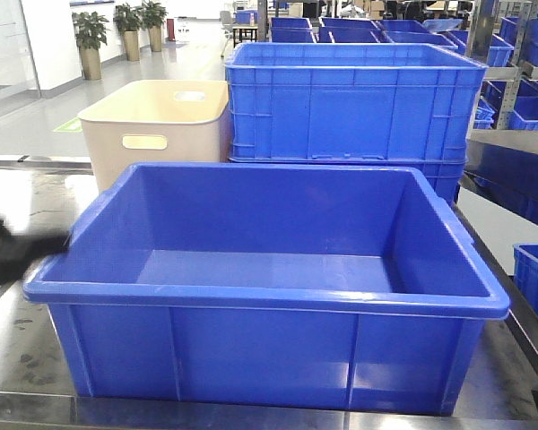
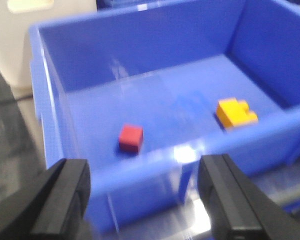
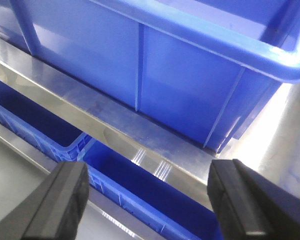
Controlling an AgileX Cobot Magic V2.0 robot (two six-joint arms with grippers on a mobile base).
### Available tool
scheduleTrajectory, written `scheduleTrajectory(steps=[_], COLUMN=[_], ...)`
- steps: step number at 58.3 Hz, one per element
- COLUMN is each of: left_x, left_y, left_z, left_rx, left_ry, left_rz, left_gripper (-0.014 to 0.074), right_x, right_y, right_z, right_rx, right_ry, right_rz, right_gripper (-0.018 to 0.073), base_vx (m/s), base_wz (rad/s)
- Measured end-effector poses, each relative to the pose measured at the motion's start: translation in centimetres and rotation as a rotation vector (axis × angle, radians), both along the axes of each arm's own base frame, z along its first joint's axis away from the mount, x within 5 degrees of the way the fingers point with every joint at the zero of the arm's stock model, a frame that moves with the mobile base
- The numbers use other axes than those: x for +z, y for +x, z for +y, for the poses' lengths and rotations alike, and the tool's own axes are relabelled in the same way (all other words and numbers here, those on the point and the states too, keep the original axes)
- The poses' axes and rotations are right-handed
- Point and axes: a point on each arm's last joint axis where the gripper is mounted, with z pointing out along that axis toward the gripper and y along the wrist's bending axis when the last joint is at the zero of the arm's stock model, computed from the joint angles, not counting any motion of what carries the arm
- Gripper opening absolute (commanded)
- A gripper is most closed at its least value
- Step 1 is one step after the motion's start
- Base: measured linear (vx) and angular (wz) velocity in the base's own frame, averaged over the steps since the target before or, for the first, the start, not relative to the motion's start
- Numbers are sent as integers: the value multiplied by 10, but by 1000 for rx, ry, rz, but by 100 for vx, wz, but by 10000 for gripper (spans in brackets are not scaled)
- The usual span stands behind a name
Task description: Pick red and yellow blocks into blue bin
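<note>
The blue bin (image 1: 251,300) stands wide on the steel table. In the left wrist view a small red cube (image 2: 131,138) and a yellow studded brick (image 2: 235,113) lie apart on the floor of the blue bin (image 2: 155,165). In the front view its near wall hides both blocks. My left gripper (image 2: 145,200) hangs open and empty just outside the bin's rim. The left arm shows as a dark blur (image 1: 13,251) at the bin's left corner. My right gripper (image 3: 150,200) is open and empty, beside the outer wall of the bin (image 3: 190,85).
A beige tub (image 1: 157,125) with handle slots stands behind the bin on the left, and a taller ribbed blue crate (image 1: 354,103) behind it on the right. More blue crates (image 3: 35,120) sit below the table's edge (image 3: 90,105).
</note>
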Motion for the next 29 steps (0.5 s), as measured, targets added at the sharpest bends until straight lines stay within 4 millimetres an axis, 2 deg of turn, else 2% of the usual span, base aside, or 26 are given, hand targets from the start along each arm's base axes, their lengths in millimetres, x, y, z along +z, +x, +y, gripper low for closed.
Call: scheduleTrajectory(steps=[6,7,15,21,29], left_x=[-22,-32,-60,-79,-104], left_y=[-30,-42,-76,-96,-112], left_z=[9,12,22,28,32], left_rx=[1,2,2,-1,-2], left_ry=[-2,-3,-7,-16,-19], left_rz=[8,8,4,0,11], left_gripper=[555,555,555,555,554], right_x=[0,-1,-1,-1,-1], right_y=[0,0,0,0,-1], right_z=[0,0,0,0,0], right_rx=[1,1,1,1,1], right_ry=[-2,-3,-3,-3,-5], right_rz=[6,7,8,8,13], right_gripper=[538,538,538,538,528], base_vx=[0,0,0,0,0], base_wz=[0,0,0,0,0])
